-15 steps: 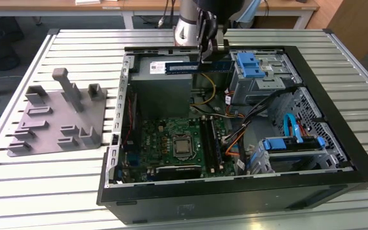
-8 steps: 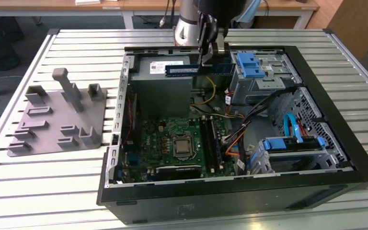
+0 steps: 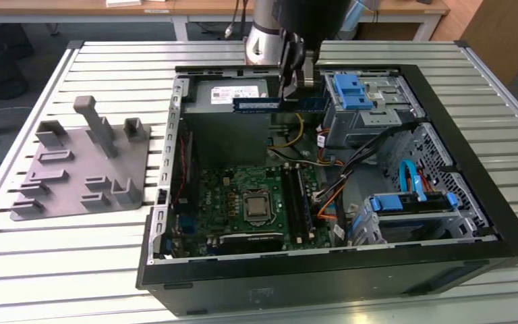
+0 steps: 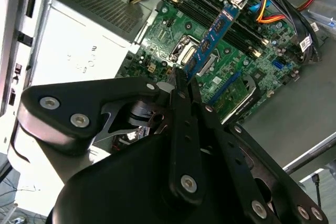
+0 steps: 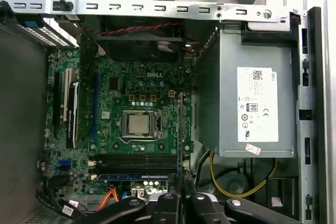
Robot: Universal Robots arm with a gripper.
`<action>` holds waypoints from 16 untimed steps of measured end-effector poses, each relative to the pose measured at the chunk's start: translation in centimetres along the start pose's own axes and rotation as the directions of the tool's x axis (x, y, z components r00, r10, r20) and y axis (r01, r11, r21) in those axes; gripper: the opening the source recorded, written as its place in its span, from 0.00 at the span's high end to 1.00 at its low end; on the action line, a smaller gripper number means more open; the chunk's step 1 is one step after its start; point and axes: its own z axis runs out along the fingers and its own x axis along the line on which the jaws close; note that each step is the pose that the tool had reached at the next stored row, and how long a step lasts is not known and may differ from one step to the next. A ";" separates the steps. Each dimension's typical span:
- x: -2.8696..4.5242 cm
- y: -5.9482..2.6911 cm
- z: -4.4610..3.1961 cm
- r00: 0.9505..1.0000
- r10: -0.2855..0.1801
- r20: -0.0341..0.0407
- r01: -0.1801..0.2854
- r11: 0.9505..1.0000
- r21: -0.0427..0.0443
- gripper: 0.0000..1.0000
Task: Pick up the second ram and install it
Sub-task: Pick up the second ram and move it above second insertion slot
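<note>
A: Setting: slatted metal table (image 3: 106,61) with an open computer case (image 3: 331,273) lying flat on it. A grey tray (image 3: 79,169) sits near the table's edge on the exterior view's left. Where is the second ram (image 4: 212,39)?

B: Off the table, in the air over the case's far edge. It is beside the power supply (image 5: 252,108) and above the motherboard (image 3: 232,202). The gripper (image 4: 185,80) has it.

A: Finger state?

B: Drawn in tight, pinching the strip's flat faces near the middle. The rest juts out free. It is not in any of the sockets (image 5: 136,160).

A: Handling notes?

B: Judged light, thin, stiff and brittle. A hold near the middle leaves both ends jutting out, so it could twist or slip under side load. Best gripped on bare board, clear of the chips and the contact edge. It will not bear bending or a skewed press.
</note>
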 end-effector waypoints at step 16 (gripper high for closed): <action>4.55 -0.12 1.40 1.000 0.020 0.002 -0.020 1.000 0.001 0.86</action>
